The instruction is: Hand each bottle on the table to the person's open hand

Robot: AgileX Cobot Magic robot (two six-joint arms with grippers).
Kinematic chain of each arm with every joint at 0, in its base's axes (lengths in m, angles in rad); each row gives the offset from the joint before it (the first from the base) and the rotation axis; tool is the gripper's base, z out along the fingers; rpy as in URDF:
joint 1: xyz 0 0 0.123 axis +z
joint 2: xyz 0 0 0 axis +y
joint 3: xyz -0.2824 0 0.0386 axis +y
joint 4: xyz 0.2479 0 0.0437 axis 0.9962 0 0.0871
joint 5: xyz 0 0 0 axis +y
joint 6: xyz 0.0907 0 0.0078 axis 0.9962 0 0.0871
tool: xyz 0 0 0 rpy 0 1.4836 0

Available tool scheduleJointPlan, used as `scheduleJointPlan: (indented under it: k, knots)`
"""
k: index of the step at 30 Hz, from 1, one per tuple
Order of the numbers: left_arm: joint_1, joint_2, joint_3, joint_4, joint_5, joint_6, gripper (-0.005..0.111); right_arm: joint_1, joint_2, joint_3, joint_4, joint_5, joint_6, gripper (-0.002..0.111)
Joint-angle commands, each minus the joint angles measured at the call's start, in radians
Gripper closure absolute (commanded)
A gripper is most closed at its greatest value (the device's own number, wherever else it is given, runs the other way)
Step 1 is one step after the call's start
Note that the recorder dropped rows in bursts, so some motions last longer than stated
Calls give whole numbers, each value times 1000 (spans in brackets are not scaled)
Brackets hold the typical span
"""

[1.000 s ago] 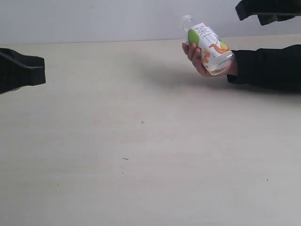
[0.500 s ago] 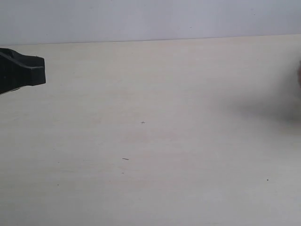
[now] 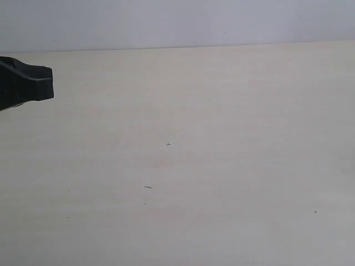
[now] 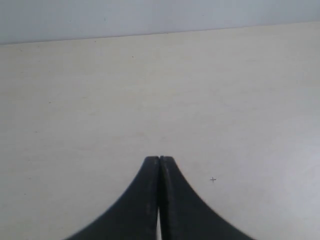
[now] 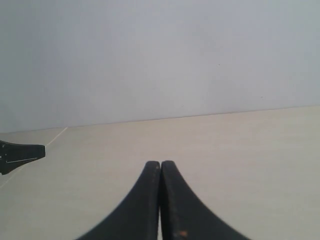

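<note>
No bottle shows in any view, and no hand either. The pale beige table (image 3: 222, 111) carries only a few tiny dark specks. My left gripper (image 3: 47, 83) is a black shape at the left edge of the exterior view, held above the tabletop. Its own camera shows the left gripper (image 4: 159, 159) shut, fingers pressed together with nothing between them. My right gripper (image 5: 160, 163) is also shut and empty; it is out of the exterior view. The left gripper (image 5: 27, 152) appears small and far off in the right wrist view.
A plain pale wall (image 3: 177, 22) rises behind the table's far edge. A small cross-shaped mark (image 3: 168, 144) and a short dark fleck (image 3: 147, 187) sit on the tabletop near the middle.
The person's hand, holding the short bottle with the green-apple-and-orange label, has withdrawn out of view to the right. The right arm has left the exterior view too. The left gripper has not moved.
</note>
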Motion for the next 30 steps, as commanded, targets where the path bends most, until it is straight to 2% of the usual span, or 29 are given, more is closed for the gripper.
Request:
scheduleJointPlan:
  k: [1,5,8,12,17,30]
  knots:
    - [1,-6,4,2,-8,-6,107,0,-3,8,8,-3,-3,108]
    - [1,-6,4,2,-8,-6,107,0,-3,8,-53,-76,-87,108]
    - [1,-6,4,2,-8,-6,107,0,-3,8,-194,-185,-112,108]
    - [1,-6,4,2,-8,-6,107,-4,-3,55,-354,-184,-117,108]
    - [1,-6,4,2,-8,-6,107,-149,-12,228,-350,-186,-81,108]
    - [1,-6,4,2,-8,-6,107,-152,-12,267,-334,-158,-72,108]
